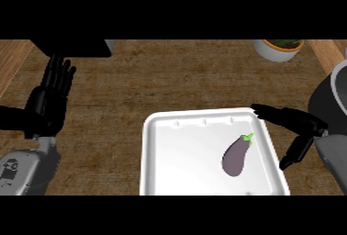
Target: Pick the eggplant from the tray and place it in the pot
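Head view: white tray (163,183) sits low centre on the brown counter (169,78). Eggplant (237,156) lies inside the tray, in its right half, flat on the tray floor, nothing touching it. Long axis runs roughly 1 o'clock to 7 o'clock, green stem cap at the 1 o'clock end, fat purple end toward 7.

Right hand (298,121) hangs at the tray's upper right corner, over or just outside the rim, can't tell if it touches. Fingers straight to relaxed and spread apart, some pointing toward 10 o'clock across the rim, one pointing down toward 6 along the tray's right edge. Holds nothing. From this hand the eggplant lies at about 8 o'clock, near, stem end closest.

Left hand (53,98) is at the view's left edge, well apart from the tray, fingers straight and pointing to 12, apart, resting, holding nothing. Eggplant is at about 4 o'clock from it, far across the tray.

Pot (332,94): dark curved body at the right edge, mostly cut off, at about 2 o'clock from the eggplant, just behind the right hand. White planter with greenery (278,48) at the top right, off the route.

Judgement: right hand is clearly the nearer one and sits between eggplant and pot, so the grasp is its job; no grasp yet. Fingers would need to come down across the short axis, mid-body.
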Action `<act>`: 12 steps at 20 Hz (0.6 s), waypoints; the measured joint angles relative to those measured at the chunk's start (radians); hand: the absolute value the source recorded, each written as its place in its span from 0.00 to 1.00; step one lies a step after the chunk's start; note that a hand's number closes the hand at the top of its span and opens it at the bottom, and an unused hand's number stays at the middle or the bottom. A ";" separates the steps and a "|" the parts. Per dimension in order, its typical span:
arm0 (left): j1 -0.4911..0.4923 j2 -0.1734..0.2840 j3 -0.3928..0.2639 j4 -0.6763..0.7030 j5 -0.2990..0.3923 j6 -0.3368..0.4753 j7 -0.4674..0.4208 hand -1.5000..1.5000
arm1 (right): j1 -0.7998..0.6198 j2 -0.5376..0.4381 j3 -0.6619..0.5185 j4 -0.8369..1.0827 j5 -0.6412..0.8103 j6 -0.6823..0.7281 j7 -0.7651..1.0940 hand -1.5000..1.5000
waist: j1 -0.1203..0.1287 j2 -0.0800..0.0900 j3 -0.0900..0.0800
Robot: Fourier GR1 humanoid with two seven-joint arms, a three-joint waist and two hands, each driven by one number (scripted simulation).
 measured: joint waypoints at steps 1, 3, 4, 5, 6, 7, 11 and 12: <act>0.001 -0.006 -0.003 -0.009 -0.013 0.008 0.010 0.50 | 0.016 0.012 0.001 -0.013 0.011 -0.007 -0.003 0.00 | -0.001 -0.001 0.000; 0.008 -0.003 0.017 -0.008 -0.005 -0.021 0.007 0.50 | 0.029 0.040 -0.003 -0.029 0.038 -0.029 -0.007 0.00 | -0.002 -0.001 -0.001; 0.008 -0.002 0.025 -0.006 -0.007 -0.032 0.007 0.50 | 0.039 0.051 -0.007 -0.038 0.050 -0.036 -0.015 0.00 | -0.002 -0.001 -0.001; 0.007 -0.005 0.029 -0.007 -0.012 -0.034 0.010 0.50 | 0.044 0.062 -0.017 -0.069 0.041 -0.036 0.016 0.00 | -0.003 -0.001 -0.001; 0.010 -0.010 0.030 -0.024 -0.021 -0.028 0.025 0.50 | 0.052 0.070 -0.024 -0.072 0.052 -0.041 0.006 0.00 | -0.003 -0.001 -0.001; 0.013 -0.017 0.032 -0.028 -0.027 -0.030 0.027 0.50 | 0.071 0.074 -0.031 -0.100 0.057 -0.044 0.009 0.00 | -0.004 -0.002 -0.001; 0.016 -0.030 0.050 -0.031 -0.040 -0.051 0.032 0.50 | 0.069 0.114 -0.053 -0.118 0.094 -0.066 0.025 0.00 | -0.003 -0.001 -0.001; 0.010 -0.037 0.055 -0.015 -0.047 -0.056 0.023 0.50 | 0.063 0.120 -0.059 -0.114 0.105 -0.066 0.031 0.00 | -0.003 -0.001 0.000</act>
